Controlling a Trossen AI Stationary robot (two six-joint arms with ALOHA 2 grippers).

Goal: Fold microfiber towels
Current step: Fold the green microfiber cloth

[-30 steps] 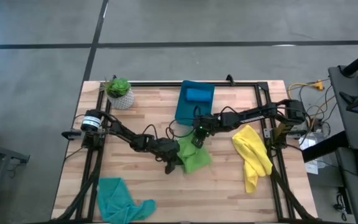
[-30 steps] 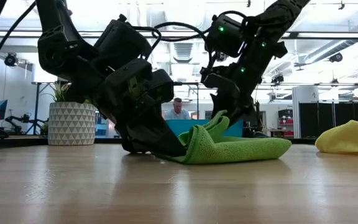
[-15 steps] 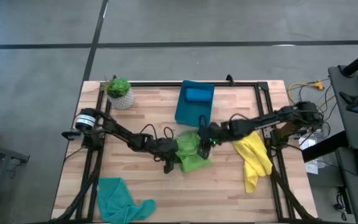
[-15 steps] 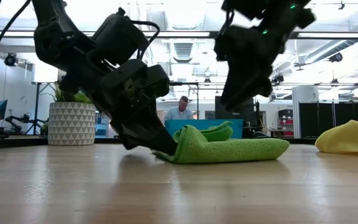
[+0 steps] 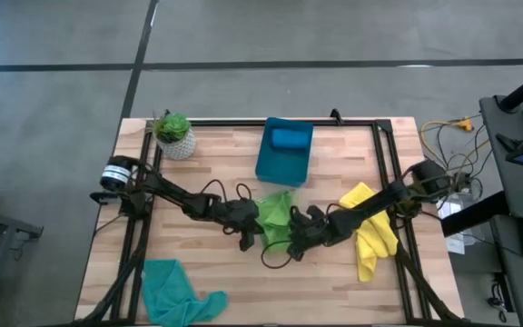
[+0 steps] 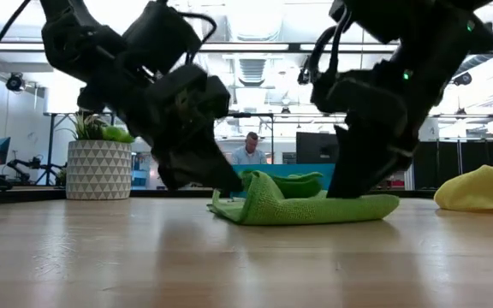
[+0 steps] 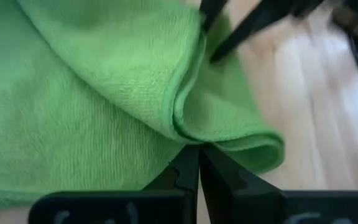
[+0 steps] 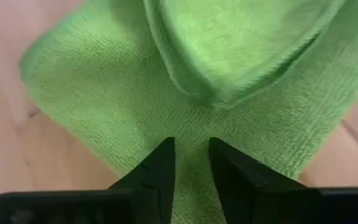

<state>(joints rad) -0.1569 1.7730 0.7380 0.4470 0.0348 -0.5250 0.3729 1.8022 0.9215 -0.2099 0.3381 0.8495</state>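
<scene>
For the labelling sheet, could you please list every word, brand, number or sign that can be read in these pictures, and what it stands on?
No text can be read in any view.
Lime green towel, blue bin, white plant pot: no print or tag shows.
Left gripper: pale marks on its dark body in the left wrist view, too blurred to read.
Room behind the table: nothing readable in the low view.

Green towel [image 5: 276, 221]: lime microfiber, partly folded into a thick pad with a loose top layer humped over it, lying mid-table between my two arms, just in front of the bin.
Yellow towel [image 5: 371, 229]: crumpled, a long tail trailing toward the front edge, on my right side of the table.
Teal towel [image 5: 178, 292]: bunched loosely at my front-left corner.
Blue towel [image 5: 289, 138]: rolled bundle sitting inside the bin at the back.
</scene>
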